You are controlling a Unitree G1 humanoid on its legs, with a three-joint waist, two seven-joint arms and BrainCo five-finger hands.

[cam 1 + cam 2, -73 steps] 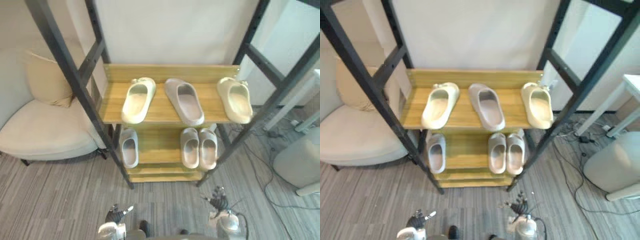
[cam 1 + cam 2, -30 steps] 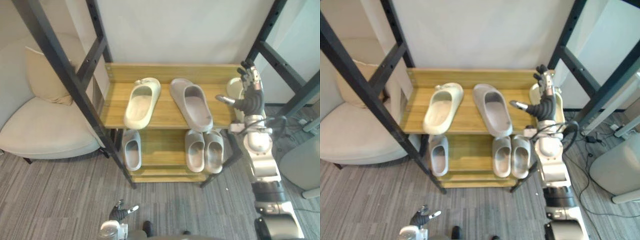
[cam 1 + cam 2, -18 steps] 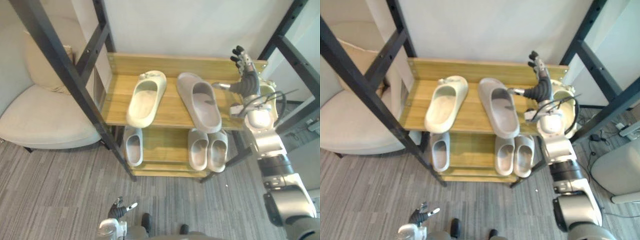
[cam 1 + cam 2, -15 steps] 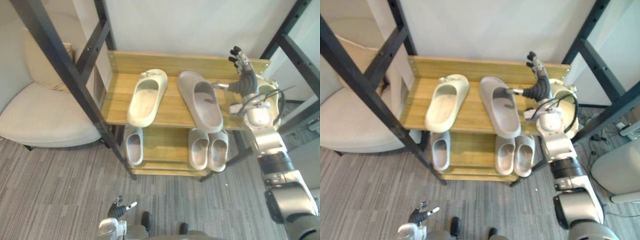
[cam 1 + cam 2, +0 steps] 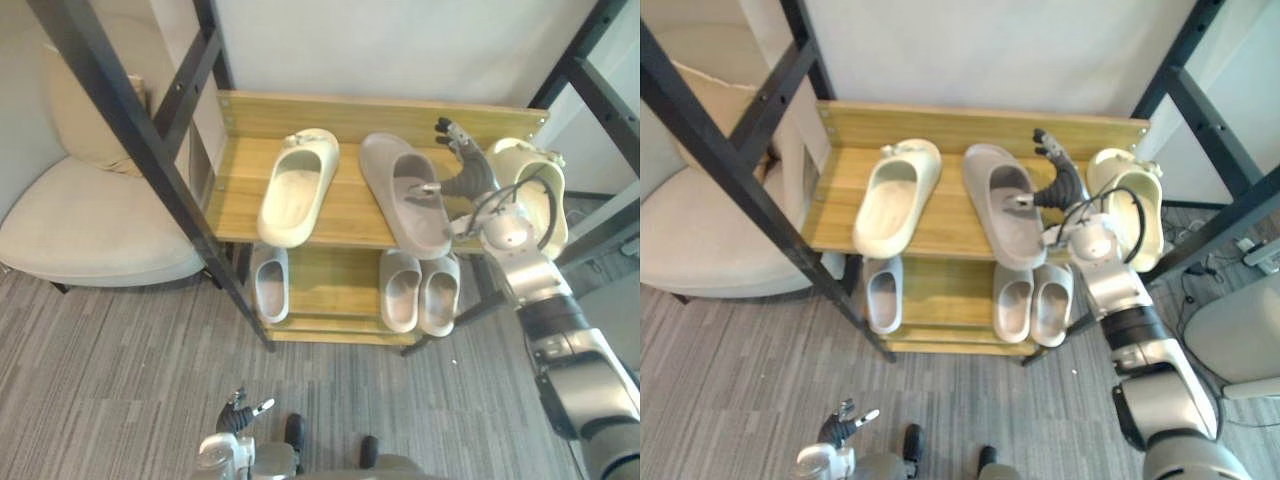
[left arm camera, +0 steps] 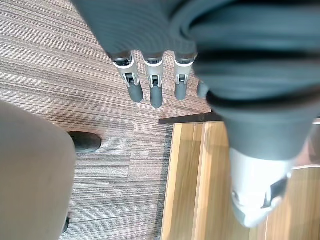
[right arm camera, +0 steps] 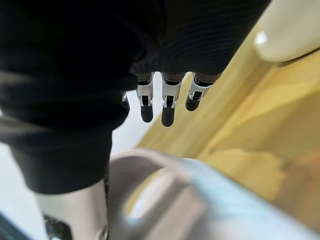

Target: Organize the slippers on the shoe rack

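On the top shelf of the shoe rack (image 5: 350,115), three slippers in a row: a cream slipper (image 5: 297,187) at the left; a grey slipper (image 5: 407,197) in the middle, angled so that its near end swings right and reaches the shelf's front edge; a second cream slipper (image 5: 530,185) at the right end, partly behind the right arm. On the lower shelf, a single grey slipper (image 5: 271,284) at the left; a pair of grey slippers (image 5: 400,291) side by side at the right, well apart from the single one. Right hand (image 5: 466,178) raised over the top shelf between the grey slipper and the second cream slipper; fingers (image 7: 167,107) straight and released, grasping nothing; thumb stretched left over the grey slipper's opening, contact impossible to tell. Left hand (image 5: 238,414) low at the near edge above the grey carpet (image 5: 120,380); fingers (image 6: 155,92) straight and released, holding nothing. Cream armchair (image 5: 80,225) just left of the rack.
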